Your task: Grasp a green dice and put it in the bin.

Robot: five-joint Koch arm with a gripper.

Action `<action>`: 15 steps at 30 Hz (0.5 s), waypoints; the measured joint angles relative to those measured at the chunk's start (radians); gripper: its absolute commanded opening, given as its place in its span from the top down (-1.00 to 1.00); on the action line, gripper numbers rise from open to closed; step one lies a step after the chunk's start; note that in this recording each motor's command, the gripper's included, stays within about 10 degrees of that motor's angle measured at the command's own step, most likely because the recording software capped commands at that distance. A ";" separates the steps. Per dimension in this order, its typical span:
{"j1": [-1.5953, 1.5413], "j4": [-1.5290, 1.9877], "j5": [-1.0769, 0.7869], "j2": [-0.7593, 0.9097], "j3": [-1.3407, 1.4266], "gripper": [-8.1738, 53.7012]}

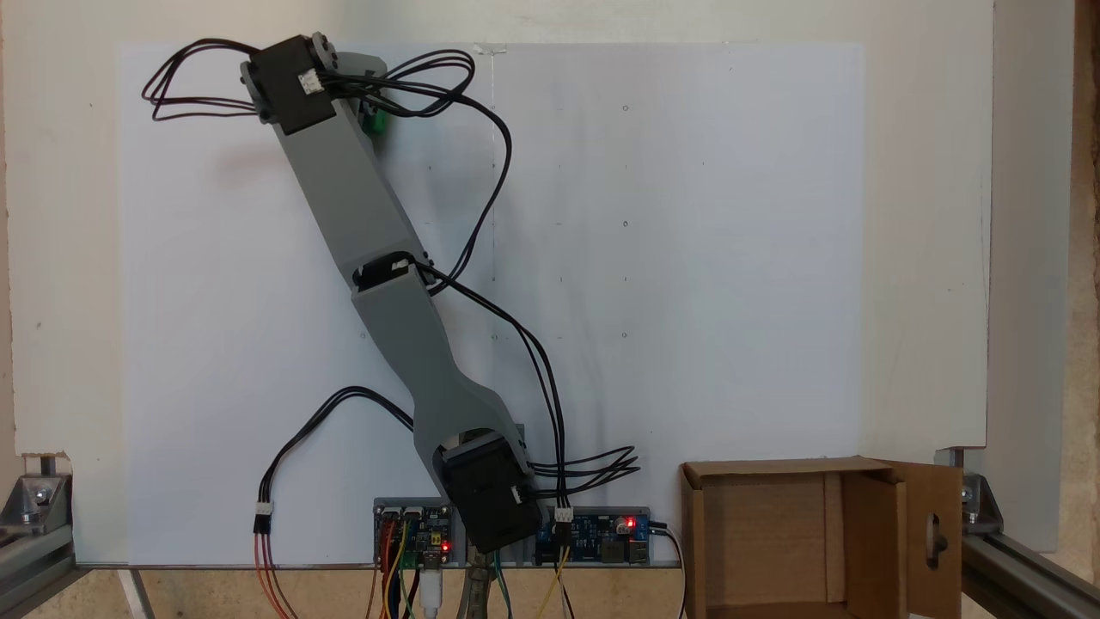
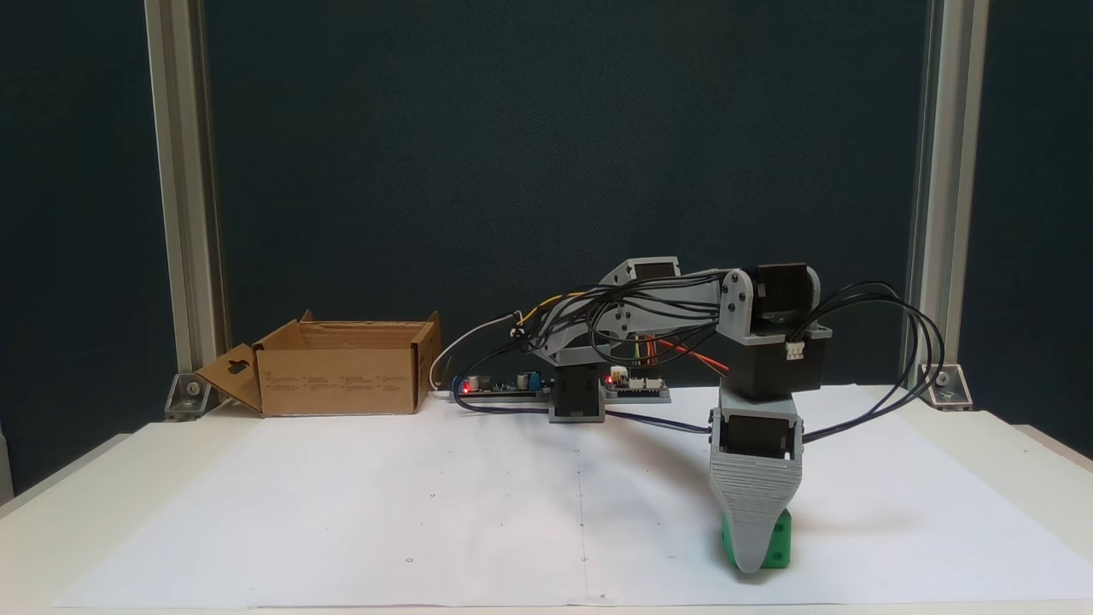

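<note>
One grey arm [image 1: 378, 258] stretches diagonally across the white paper sheet [image 1: 687, 258] in a fixed view from above, from its base at the bottom edge up to the far left of the sheet. Beside the wrist motor, a sliver of the green dice [image 1: 375, 123] peeks out from under the arm, with the gripper [image 1: 371, 116] over it; the arm hides the jaws here. The bin [image 1: 825, 537] sits at the bottom right, off the paper, open side up, its flap with the oval cut-out folded out to the right. Circuit boards [image 1: 593, 533] with red lights flank the base.

In a fixed view from the front, the gripper [image 2: 756, 547] points straight down at the paper [image 2: 427, 512] on the right. Its ribbed grey finger covers the front of the green dice [image 2: 779, 540], which rests on the sheet. One jaw lies behind the other, so whether the pincer is pinching the dice cannot be told. The bin [image 2: 341, 376] stands well apart at the back left.
</note>
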 measured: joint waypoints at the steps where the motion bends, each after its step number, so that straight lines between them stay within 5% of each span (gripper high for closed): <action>1: 0.000 -0.003 0.000 0.000 0.000 -0.57; 15: 0.000 -0.011 0.000 -0.009 0.000 -0.50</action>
